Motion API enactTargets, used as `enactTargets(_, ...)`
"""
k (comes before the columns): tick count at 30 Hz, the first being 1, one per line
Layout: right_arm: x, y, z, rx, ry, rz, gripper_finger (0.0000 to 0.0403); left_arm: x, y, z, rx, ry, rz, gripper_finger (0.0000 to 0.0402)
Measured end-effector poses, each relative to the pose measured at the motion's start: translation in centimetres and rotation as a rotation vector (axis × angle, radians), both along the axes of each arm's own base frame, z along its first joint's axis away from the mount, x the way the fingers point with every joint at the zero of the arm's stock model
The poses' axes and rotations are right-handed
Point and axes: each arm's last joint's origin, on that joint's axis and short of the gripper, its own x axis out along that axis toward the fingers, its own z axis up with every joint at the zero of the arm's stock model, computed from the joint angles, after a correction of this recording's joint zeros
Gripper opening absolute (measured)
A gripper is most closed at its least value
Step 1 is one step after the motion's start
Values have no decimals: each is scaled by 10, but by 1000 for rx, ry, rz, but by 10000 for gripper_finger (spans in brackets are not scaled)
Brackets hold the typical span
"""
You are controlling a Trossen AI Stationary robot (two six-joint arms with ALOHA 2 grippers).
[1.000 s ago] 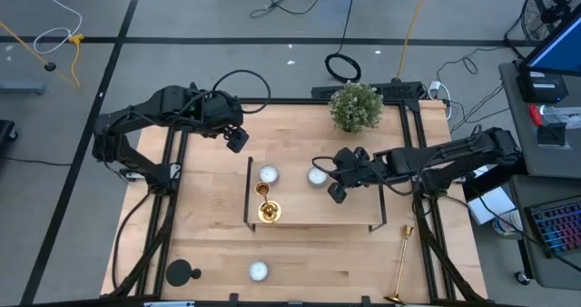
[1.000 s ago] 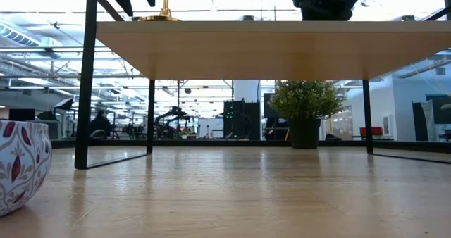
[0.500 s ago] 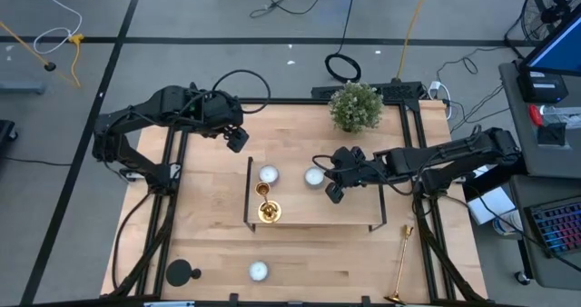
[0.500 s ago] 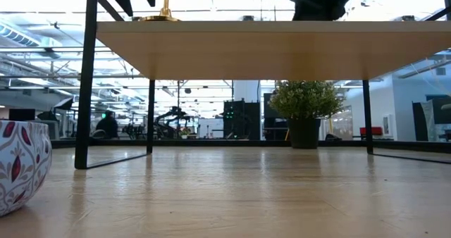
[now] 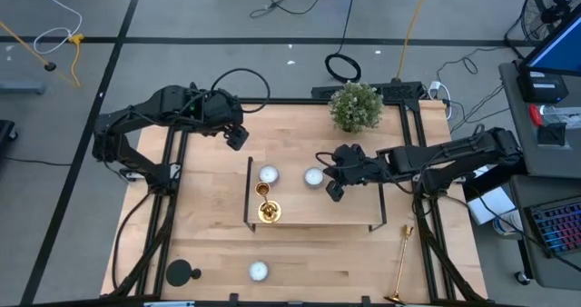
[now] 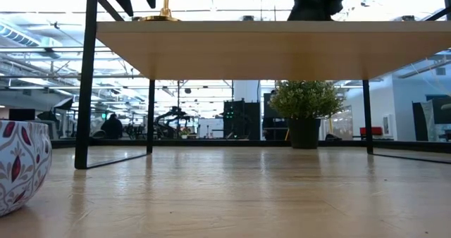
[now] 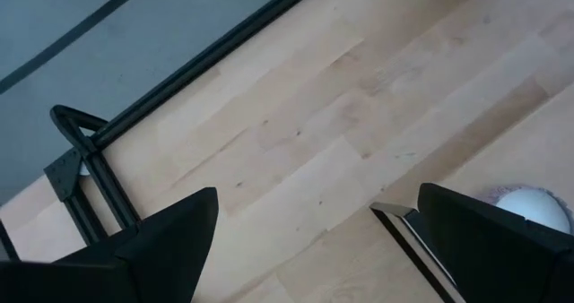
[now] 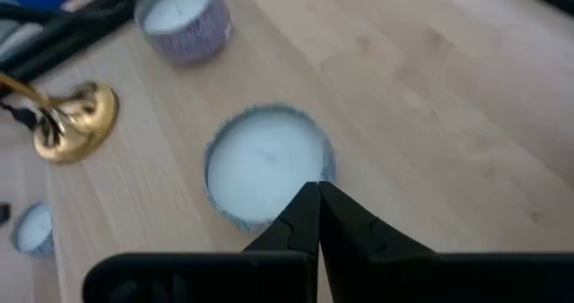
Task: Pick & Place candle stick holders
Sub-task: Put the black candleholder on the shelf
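Your right gripper (image 8: 317,215) is pressed together, empty, over a white candle (image 5: 313,176) on the stand (image 5: 345,212). The fallen gold candlestick (image 5: 402,263) lies to the right of it by the table's near edge, long axis front-to-back; right arm is nearer. Left gripper (image 7: 309,240) waits spread.

Candles and holders around the stand

One candlestick (image 5: 266,203) stands on the stand (image 5: 345,209) left end; another (image 5: 400,263) lies at the table's (image 5: 209,207) right edge.
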Motion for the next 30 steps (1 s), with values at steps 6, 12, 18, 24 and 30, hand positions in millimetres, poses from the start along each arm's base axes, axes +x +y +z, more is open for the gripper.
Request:
enactTargets(6, -7, -4, 12, -44, -63, -26, 0, 0, 0, 0, 16, 4, 2, 390)
enactTargets(12, -12, -5, 32, -67, -192, -17, 0, 0, 0, 0, 19, 5, 1, 390)
enactTargets(18, -15, 1, 47, -65, -313, 22, 0, 0, 0, 0, 13, 8, -11, 390)
enactTargets(24, -19, 10, 60, -80, -411, 78, 0, 0, 0, 0, 4, 16, -37, 390)
enactTargets(30, -24, 20, 70, -100, -479, 136, 0, 0, -1, 0, 24, 50, -107, 390)
